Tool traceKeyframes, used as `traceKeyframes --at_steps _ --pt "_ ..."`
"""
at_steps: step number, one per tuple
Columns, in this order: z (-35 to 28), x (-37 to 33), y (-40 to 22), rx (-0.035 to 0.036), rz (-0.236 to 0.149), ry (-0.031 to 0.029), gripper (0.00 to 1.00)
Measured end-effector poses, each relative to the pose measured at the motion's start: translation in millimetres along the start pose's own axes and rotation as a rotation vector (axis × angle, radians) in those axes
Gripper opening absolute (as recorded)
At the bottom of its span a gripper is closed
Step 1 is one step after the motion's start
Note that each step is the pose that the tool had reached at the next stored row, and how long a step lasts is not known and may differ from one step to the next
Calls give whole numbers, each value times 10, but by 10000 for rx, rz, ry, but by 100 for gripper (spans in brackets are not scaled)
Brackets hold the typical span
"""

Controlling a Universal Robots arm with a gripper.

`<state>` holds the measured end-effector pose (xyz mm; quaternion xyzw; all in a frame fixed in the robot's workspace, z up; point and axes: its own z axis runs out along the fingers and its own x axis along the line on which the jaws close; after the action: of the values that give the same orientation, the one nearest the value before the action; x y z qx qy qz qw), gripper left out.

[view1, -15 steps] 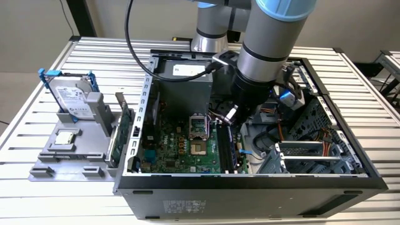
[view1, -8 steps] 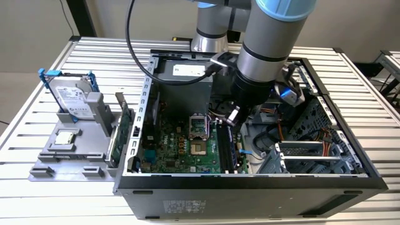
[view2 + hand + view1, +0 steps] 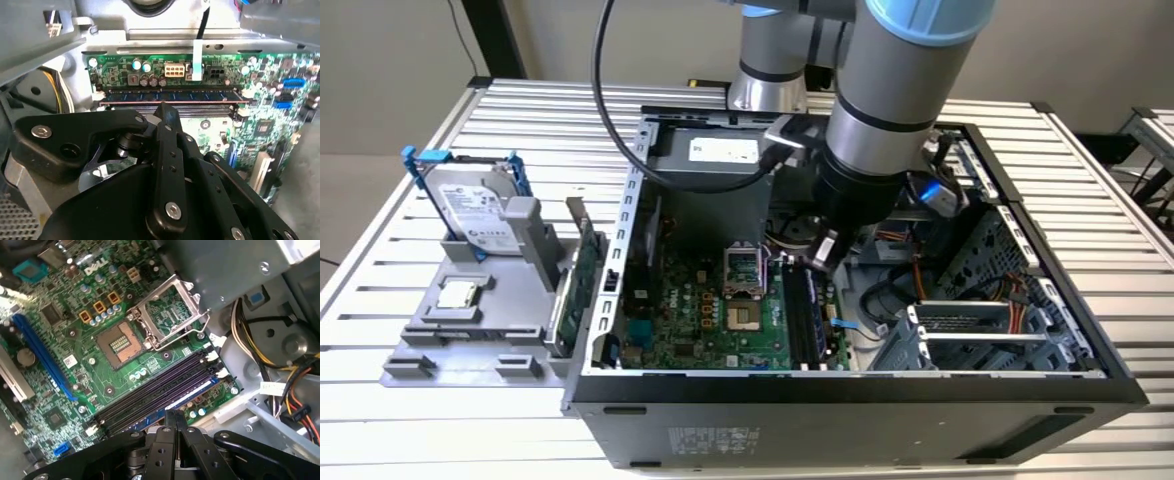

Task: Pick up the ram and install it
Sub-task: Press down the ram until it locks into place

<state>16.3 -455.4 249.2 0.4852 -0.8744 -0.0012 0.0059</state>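
The ram (image 3: 200, 95) is a dark blue stick standing on edge in a motherboard slot, its top edge level between the end latches. In the first wrist view the ram (image 3: 192, 394) sits in the slot nearest the case wall, beside empty black slots (image 3: 150, 390). My gripper (image 3: 165, 111) is shut with nothing between its fingers. Its tips are right over the middle of the stick; I cannot tell whether they touch it. In the exterior view my gripper (image 3: 821, 255) reaches down into the open computer case (image 3: 854, 385), above the slots (image 3: 803, 320).
The CPU socket (image 3: 120, 342) lies open beside the slots. Yellow and black cables (image 3: 280, 370) run along the case wall. A drive cage (image 3: 987, 330) stands at the exterior view's right. On the left, a grey holder (image 3: 467, 340) carries a hard drive (image 3: 474, 210) and a green card (image 3: 584, 262).
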Motion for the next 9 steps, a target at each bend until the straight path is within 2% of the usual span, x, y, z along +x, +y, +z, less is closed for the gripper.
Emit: traceKeyframes --at_steps 9 --pt "13 0 0 14 -1460 11 0"
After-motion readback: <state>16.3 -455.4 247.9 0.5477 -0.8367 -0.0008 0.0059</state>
